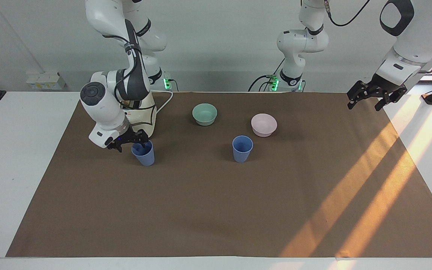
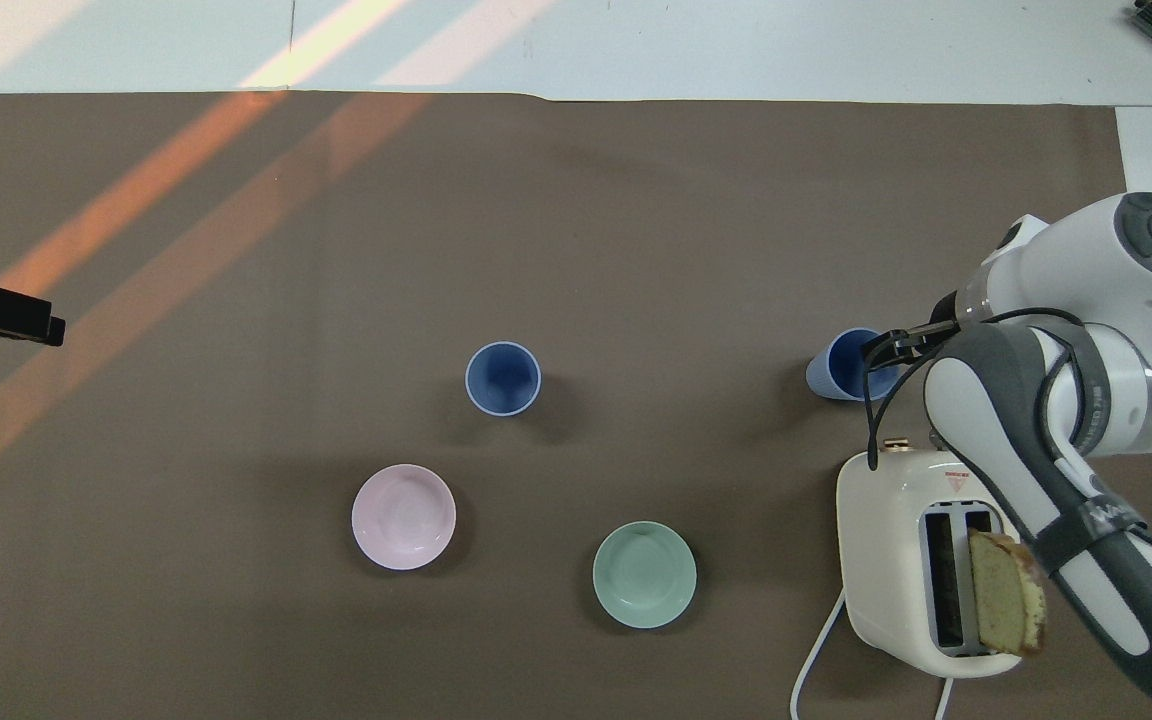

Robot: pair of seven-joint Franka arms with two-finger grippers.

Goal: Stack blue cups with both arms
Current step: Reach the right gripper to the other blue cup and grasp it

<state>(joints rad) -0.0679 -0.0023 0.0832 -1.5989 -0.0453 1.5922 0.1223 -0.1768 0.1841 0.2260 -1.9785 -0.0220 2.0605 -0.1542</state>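
Now R pincer (image 1: 138, 141) at blue cup (image 1: 143, 153) rim, grip unclear; L pincer (image 1: 374, 98) apart, idle.

two blue cups (image 1: 143, 153) (image 1: 242, 149) are looking like matte plastic, mat (image 1: 216, 210) is reading as matte brown paper or cloth, toaster (image 2: 896, 540) is showing glossy cream plastic, arm shells (image 1: 103, 108) are gleaming smooth white.
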